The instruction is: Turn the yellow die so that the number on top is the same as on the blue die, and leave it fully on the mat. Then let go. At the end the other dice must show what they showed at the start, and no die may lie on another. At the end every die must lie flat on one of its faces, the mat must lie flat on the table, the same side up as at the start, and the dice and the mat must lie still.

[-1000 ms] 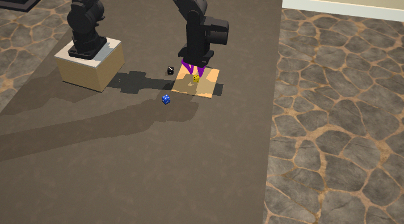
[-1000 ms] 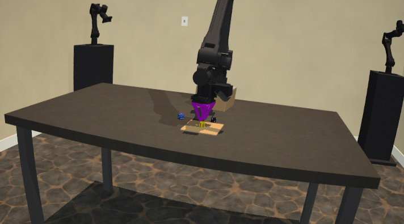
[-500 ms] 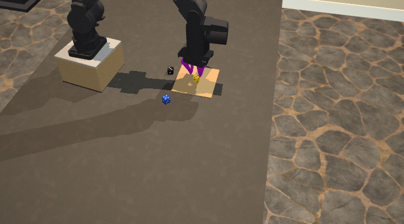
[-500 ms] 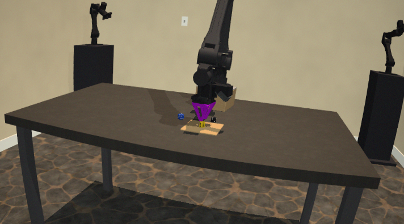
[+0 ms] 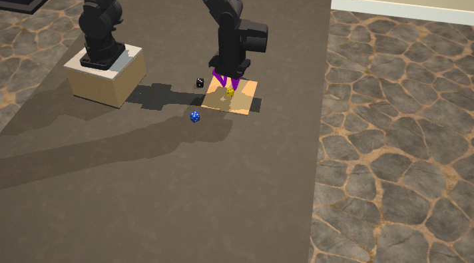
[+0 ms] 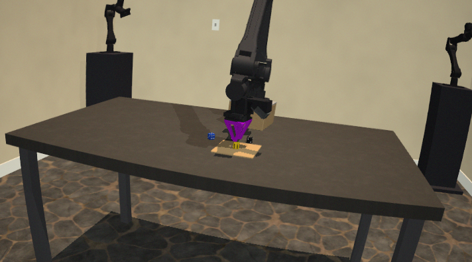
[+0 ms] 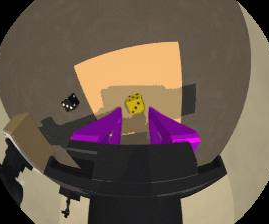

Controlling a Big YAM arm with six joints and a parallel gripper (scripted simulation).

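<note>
The yellow die (image 5: 230,92) lies on the orange mat (image 5: 231,98), near its middle; it also shows in the exterior view (image 6: 236,145) and in the wrist view (image 7: 134,104). My gripper (image 5: 229,86) points straight down over it with its purple fingers partly open. The fingertips stand on either side of the die's top and do not squeeze it. The blue die (image 5: 194,116) lies on the table off the mat's front left corner, with several white pips on top. The black die (image 5: 200,82) lies on the table just left of the mat.
The arm's base stands on a wooden block (image 5: 104,74) at the left of the table. The table's right edge runs a short way beyond the mat. Two black pedestals (image 6: 108,77) with small arms stand off the table.
</note>
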